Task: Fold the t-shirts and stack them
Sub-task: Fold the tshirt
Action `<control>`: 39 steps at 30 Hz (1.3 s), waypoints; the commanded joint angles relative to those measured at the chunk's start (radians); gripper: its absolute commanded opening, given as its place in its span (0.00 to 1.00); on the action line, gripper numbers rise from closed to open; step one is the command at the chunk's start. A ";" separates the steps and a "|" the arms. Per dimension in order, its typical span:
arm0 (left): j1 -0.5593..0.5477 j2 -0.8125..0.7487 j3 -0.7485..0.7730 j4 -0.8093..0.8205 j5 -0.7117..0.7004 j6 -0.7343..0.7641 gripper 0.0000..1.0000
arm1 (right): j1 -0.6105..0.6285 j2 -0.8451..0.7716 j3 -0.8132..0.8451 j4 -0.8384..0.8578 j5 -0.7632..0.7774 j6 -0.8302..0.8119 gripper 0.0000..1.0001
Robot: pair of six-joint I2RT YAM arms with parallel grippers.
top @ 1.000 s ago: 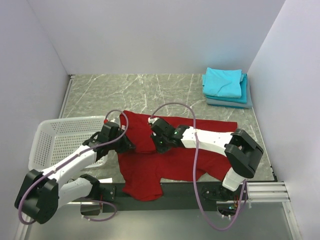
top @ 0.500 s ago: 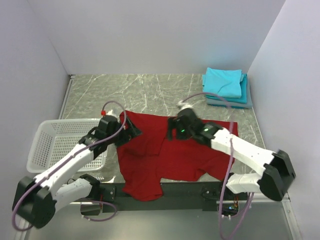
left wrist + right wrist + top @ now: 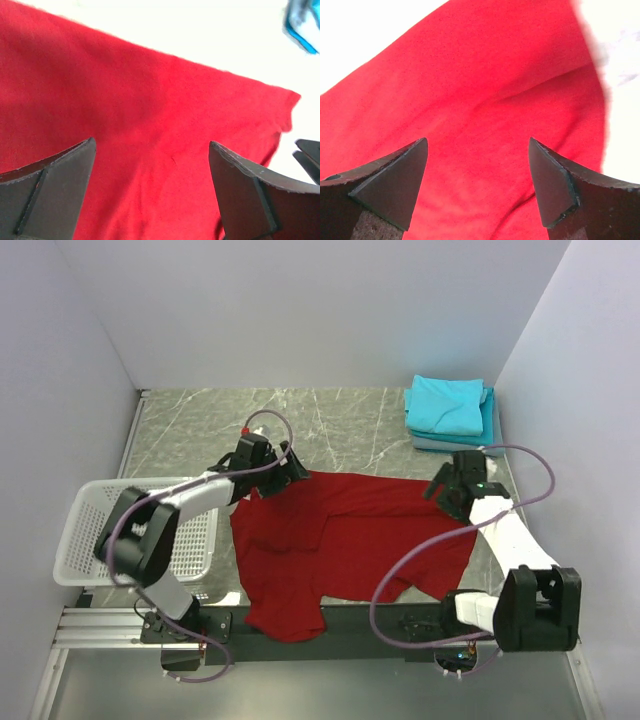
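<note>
**Shirt spread, grippers wide**

You have the red t-shirt (image 3: 350, 530) lying spread across the table (image 3: 250, 420). Your left gripper (image 3: 288, 470) and right gripper (image 3: 443, 486) gape empty over its far corners. Folded turquoise t-shirts (image 3: 447, 405) sit far right.

Overhead view, wrist views close over shirt (image 3: 350, 530)

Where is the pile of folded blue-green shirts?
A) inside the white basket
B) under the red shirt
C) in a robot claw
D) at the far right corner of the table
D: the folded turquoise t-shirts lie stacked at the far right corner of the table, apart from the white basket and the red t-shirt.
</note>
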 commanded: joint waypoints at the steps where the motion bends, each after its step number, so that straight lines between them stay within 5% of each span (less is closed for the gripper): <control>1: 0.035 0.095 0.045 0.101 0.063 0.031 0.99 | -0.087 0.035 0.014 0.046 -0.006 -0.056 0.87; 8: 0.115 0.187 0.032 0.155 0.102 0.020 0.99 | -0.096 0.222 0.149 0.108 -0.086 -0.112 0.86; 16: 0.141 0.210 0.011 0.166 0.108 0.024 0.99 | -0.095 0.360 0.114 0.117 -0.080 -0.087 0.84; 30: 0.199 0.199 0.014 0.117 0.063 0.040 0.99 | -0.193 0.262 0.057 0.010 0.112 -0.049 0.84; 39: 0.201 0.204 0.040 0.111 0.094 0.041 0.98 | -0.185 0.139 0.097 0.068 -0.121 -0.147 0.84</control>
